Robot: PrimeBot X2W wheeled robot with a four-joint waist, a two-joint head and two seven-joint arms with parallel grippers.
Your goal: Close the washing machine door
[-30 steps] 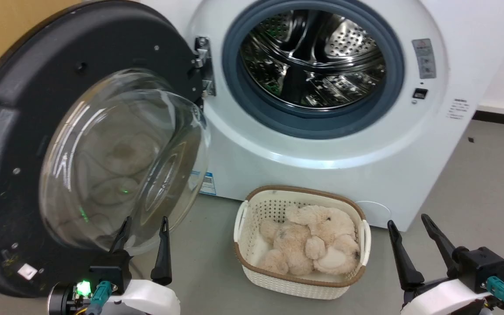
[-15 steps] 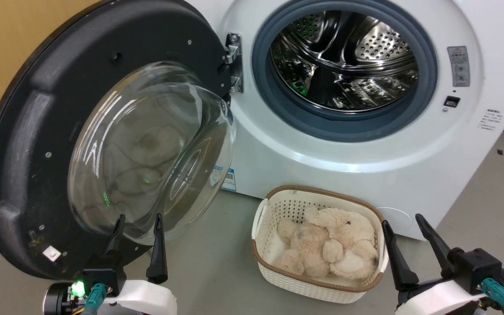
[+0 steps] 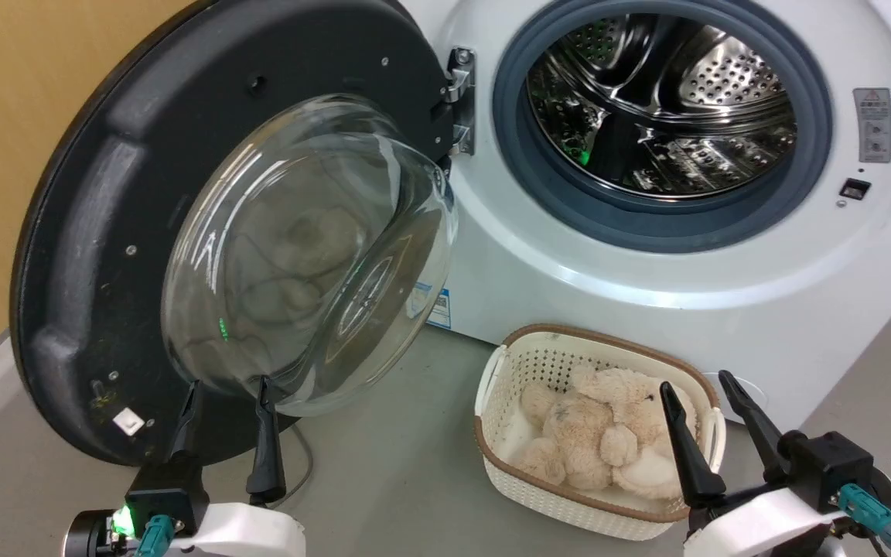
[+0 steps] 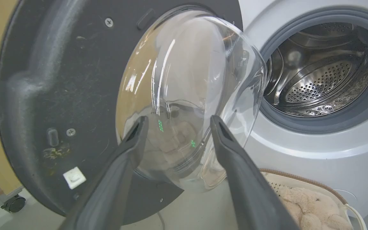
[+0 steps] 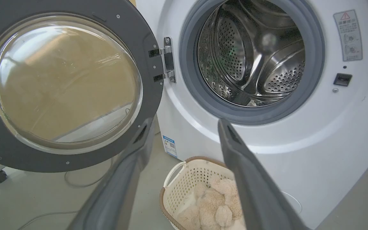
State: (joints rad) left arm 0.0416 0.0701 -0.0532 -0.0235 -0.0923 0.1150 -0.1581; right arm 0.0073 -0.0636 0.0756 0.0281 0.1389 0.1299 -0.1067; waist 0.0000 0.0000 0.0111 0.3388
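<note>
Nearest, low on the left: left gripper (image 3: 227, 381), fingers spread and pinching nothing, tips just short of the lower edge of the glass window (image 3: 306, 255). Low on the right: right gripper (image 3: 694, 379), likewise spread and empty, in front of the basket (image 3: 592, 338) and its plush toy (image 3: 600, 433), on the floor at the machine's foot. Beyond, swung wide open on its hinge (image 3: 461, 100), left of the opening: the washing machine door (image 3: 97, 232), inner face toward the camera. Farthest: the washing machine (image 3: 646, 302), with its drum (image 3: 662, 100) (nothing seen inside).

Looks like the approach step, with no contact on the door yet. Next, probably: bringing the left fingers round the door's outer left rim, then sweeping it rightward about the hinge until latched.

Against a second ago: whole head view shifted, with door, machine and basket further right in it (a camera move, not theirs). No visible change in the door's angle.
</note>
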